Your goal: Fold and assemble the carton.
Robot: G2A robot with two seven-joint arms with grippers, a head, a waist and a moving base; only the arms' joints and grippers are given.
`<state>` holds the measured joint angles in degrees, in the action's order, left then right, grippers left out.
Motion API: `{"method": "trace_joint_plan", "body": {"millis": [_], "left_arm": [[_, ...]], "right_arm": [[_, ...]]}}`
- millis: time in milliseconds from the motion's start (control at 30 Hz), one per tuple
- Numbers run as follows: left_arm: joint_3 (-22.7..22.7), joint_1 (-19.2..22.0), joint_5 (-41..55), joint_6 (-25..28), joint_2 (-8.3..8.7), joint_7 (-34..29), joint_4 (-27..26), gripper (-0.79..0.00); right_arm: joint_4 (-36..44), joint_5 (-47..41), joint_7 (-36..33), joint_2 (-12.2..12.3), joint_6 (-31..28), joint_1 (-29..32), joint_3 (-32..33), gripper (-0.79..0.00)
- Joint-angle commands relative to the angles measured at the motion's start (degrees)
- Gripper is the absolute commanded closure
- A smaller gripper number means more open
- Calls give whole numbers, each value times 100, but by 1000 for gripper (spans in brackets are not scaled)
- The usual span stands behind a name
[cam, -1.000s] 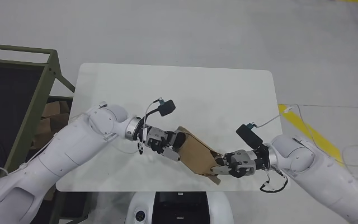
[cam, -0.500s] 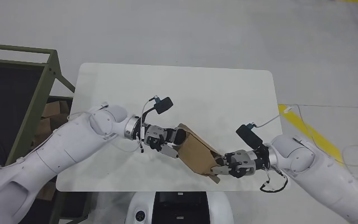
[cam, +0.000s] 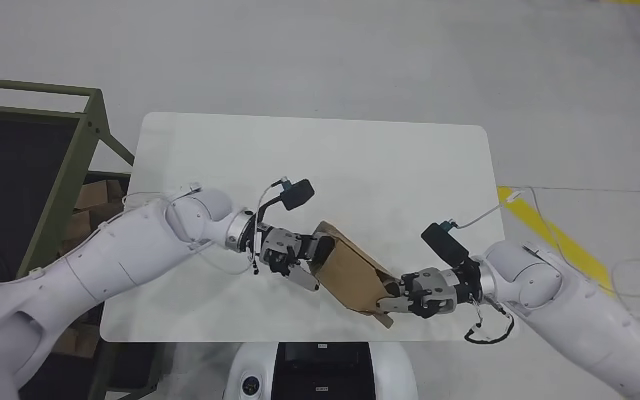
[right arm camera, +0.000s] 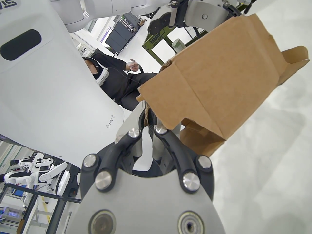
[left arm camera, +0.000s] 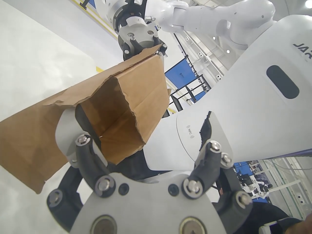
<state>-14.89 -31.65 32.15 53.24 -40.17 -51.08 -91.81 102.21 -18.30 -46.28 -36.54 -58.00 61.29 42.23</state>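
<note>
- Over the near edge of the white rectangular table [cam: 400, 160], the brown corrugated-cardboard carton [cam: 350, 272] sits slantwise btw the two arms. It is part-opened into a square sleeve w/ loose end flaps.
- The right gripper [right arm camera: 148, 126] is narrow, its fingers [right arm camera: 159, 129] pinched on a flap edge at one end of the carton.
- The left gripper [left arm camera: 139, 127] is spread wide at the other end. One finger lies against a wall panel and the other is clear of the cardboard, so no clamp as far as I can see.
- Can't tell if the carton's low edge touches the table; prob. lifted.
- Step in hand, my read: squaring the sleeve.
- To do it well, hold the right pinch firm as anchor. Press w/ the left pad near a crease, not mid-panel, so the walls reach right angles w/o buckling. Flaps come after.
- Risk: the ragged edges may tear further if twisted.
</note>
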Motion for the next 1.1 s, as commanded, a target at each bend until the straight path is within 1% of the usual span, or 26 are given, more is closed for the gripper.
{"method": "trace_joint_plan", "body": {"millis": [0, 100, 167, 500, 667, 933, 1067], "left_arm": [[209, 128, -17, 57, 3, 58, -24, -785], [515, 317, -13, 254, 5, 255, -40, -785], [515, 312, 42, 412, -7, 413, -36, -785], [515, 339, 189, 269, -178, 270, 44, -785], [515, 332, 310, 476, -157, 478, 233, -785], [515, 411, 634, 476, -118, 478, 251, -785], [515, 405, 595, 476, -98, 477, 213, -785]], "right_arm": [[-4, -1, 0, 0, 0, -1, 0, 0], [-4, -1, 0, -1, 0, -1, -1, 0], [0, 16, 0, -3, 0, 2, -10, 0], [-10, 52, 0, -14, 0, -14, -20, 0], [-8, 53, 0, -12, 0, -8, -14, 0], [-11, 62, -7, -10, 7, -9, -22, 0], [-14, 58, -10, -14, 11, -20, -31, 0]]}}
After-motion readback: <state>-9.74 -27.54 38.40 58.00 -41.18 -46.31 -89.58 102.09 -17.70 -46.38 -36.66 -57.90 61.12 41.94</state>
